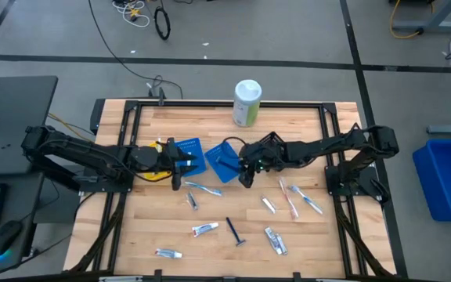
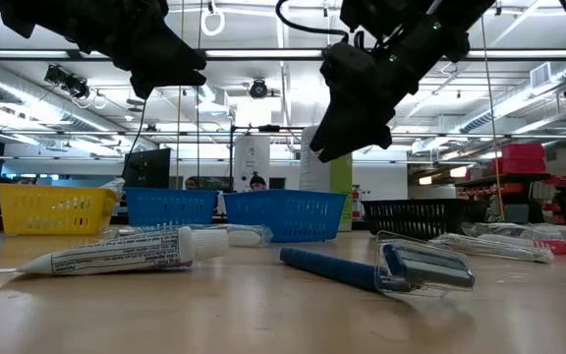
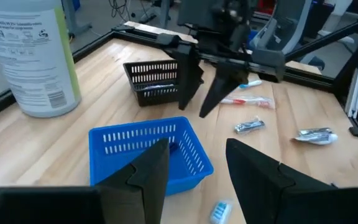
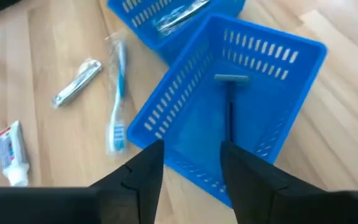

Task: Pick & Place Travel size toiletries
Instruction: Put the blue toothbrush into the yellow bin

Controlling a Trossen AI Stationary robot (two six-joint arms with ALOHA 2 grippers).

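I am working over the wooden bench point(image 1: 155, 235), with both arms reaching in toward its middle. A tall white-green canister point(image 1: 247, 103) is standing at the far edge, outside the task. Two blue baskets are sitting mid-bench: the left basket point(image 1: 188, 153) and the right basket point(image 1: 224, 160), the latter turned at an angle.

The right claw point(image 4: 191, 165) is hovering just above the near rim of the right basket, fingers parted a moderate way and holding nothing. Inside that basket a dark razor point(image 4: 230, 99) is lying flat. I am judging this as the end of a drop: the razor is deposited and the claw is free.

The left claw point(image 3: 194, 165) is hanging by the near side of the left basket, fingers apart, empty. A wrapped item point(image 4: 178, 17) is lying in that basket.

Most toiletries are lying loose on the bench: a blue toothbrush point(image 1: 200, 188) near the left claw, a second razor point(image 1: 234, 232) near the front, a toothpaste tube point(image 1: 204, 229) just left of it, another tube point(image 1: 168, 253) further left, a crumpled tube point(image 1: 276, 240) to the right, and brushes point(image 1: 300, 196) on the right side.

Next move, in my judgement: I am lifting the right claw clear and picking a loose item on its side, aligning the fingers across the item's narrow width.
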